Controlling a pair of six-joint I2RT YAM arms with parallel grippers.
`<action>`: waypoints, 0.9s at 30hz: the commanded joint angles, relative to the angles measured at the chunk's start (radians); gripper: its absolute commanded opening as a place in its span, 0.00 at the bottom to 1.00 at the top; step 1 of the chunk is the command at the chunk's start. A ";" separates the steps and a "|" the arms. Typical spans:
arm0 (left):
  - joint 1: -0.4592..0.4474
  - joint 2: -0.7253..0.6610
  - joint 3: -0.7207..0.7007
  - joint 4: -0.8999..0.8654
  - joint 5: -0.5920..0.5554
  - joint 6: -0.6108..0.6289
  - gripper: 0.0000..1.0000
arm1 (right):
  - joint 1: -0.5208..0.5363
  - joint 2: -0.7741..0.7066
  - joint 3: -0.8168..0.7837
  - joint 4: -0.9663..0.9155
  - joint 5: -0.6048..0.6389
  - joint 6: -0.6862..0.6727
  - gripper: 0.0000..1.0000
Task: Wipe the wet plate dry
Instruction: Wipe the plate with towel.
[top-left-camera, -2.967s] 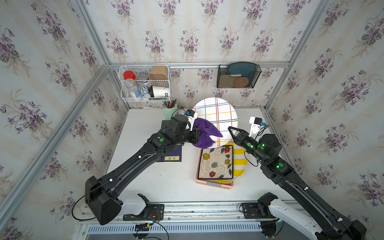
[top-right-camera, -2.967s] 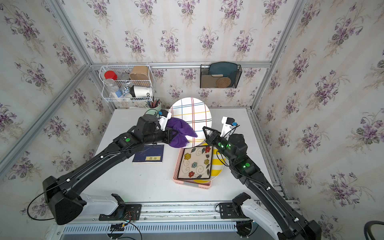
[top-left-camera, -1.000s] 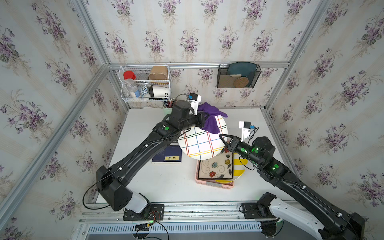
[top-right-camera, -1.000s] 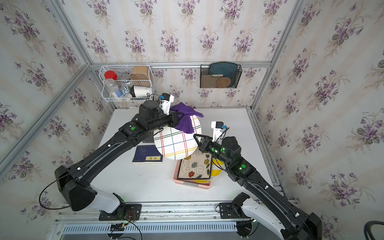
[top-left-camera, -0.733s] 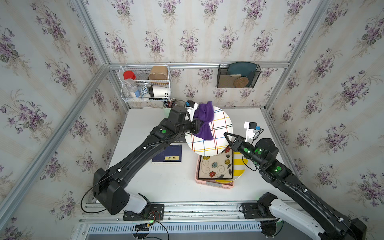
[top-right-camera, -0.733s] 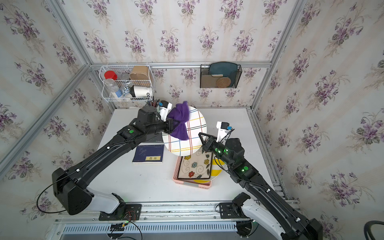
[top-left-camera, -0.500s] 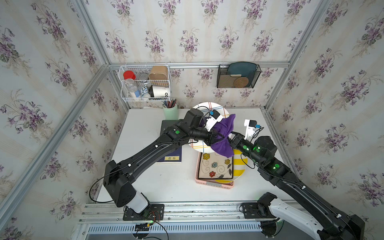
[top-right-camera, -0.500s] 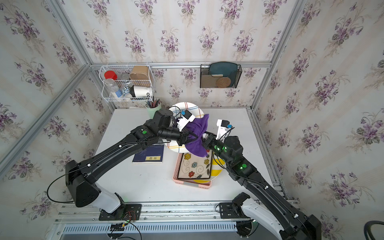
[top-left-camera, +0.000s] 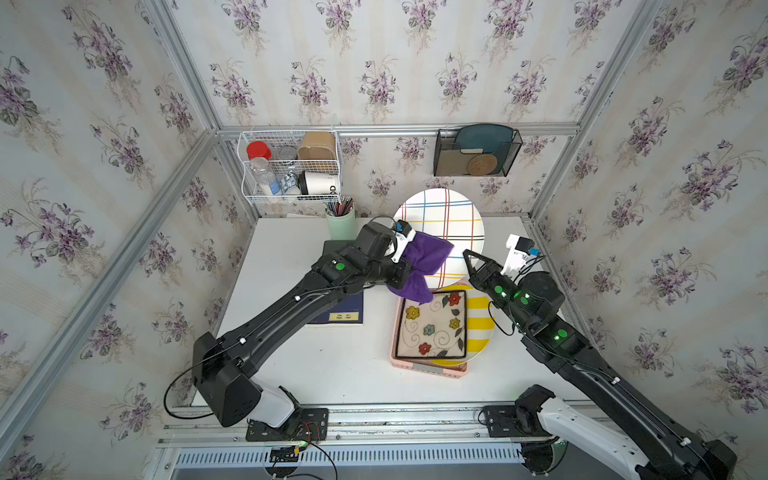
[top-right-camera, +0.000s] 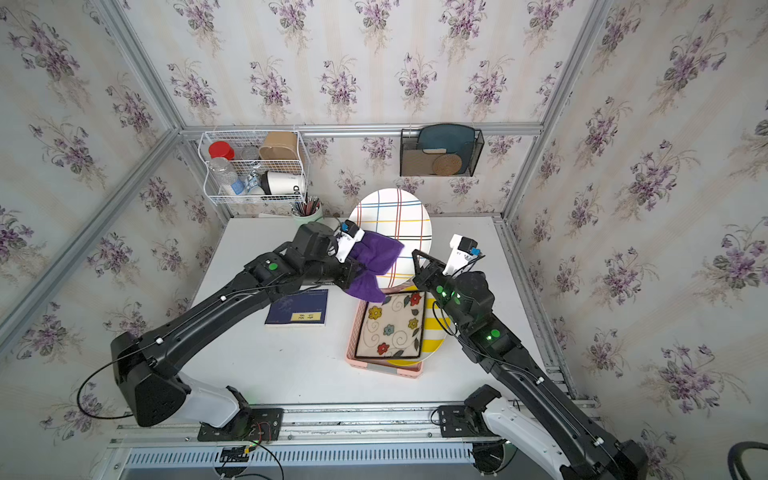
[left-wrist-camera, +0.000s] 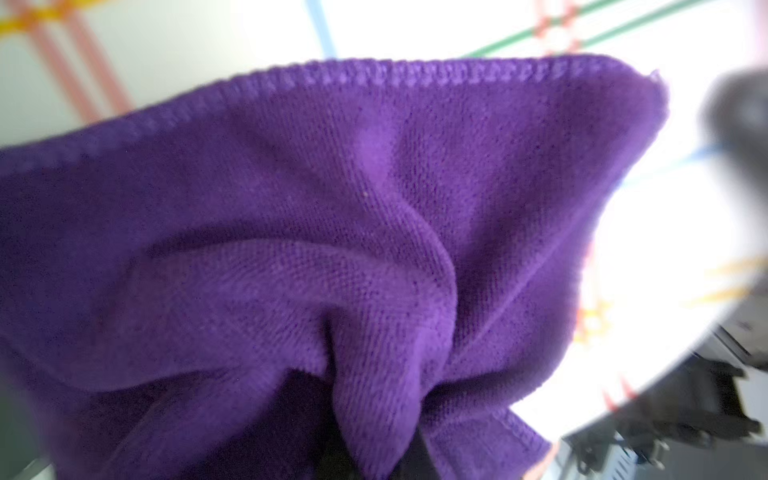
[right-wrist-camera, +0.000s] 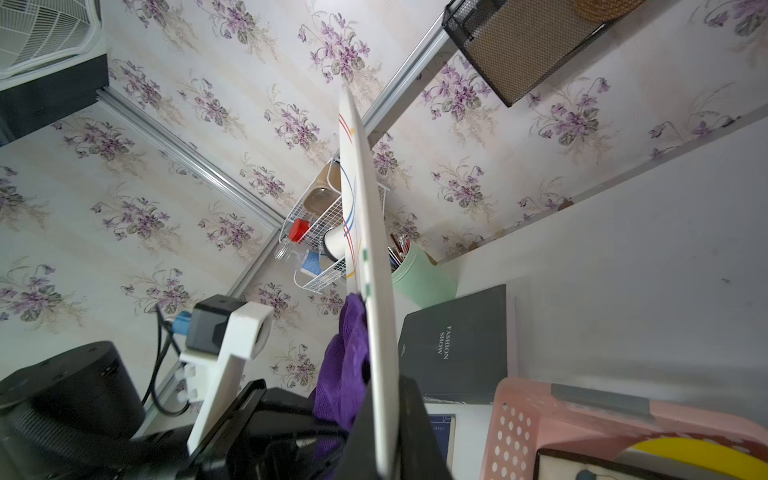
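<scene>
Both top views look down from high overhead, sharing the whole table (top-left-camera: 291, 370). The left wrist view is hard against the purple cloth (left-wrist-camera: 332, 208); the right wrist view sights edge-on along the plate (right-wrist-camera: 368, 208).

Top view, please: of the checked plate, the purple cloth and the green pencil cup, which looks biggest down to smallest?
1. checked plate, though it is held up nearer the camera
2. purple cloth
3. green pencil cup
</scene>
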 joint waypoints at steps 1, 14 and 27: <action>0.058 -0.032 0.008 -0.028 -0.134 -0.066 0.00 | 0.010 0.032 0.000 0.380 -0.293 0.091 0.00; 0.042 0.127 0.248 0.061 0.153 -0.063 0.00 | 0.039 0.048 0.096 0.179 -0.210 -0.064 0.00; 0.067 0.052 0.110 0.244 0.342 -0.162 0.00 | -0.012 0.123 0.085 0.337 -0.322 0.053 0.00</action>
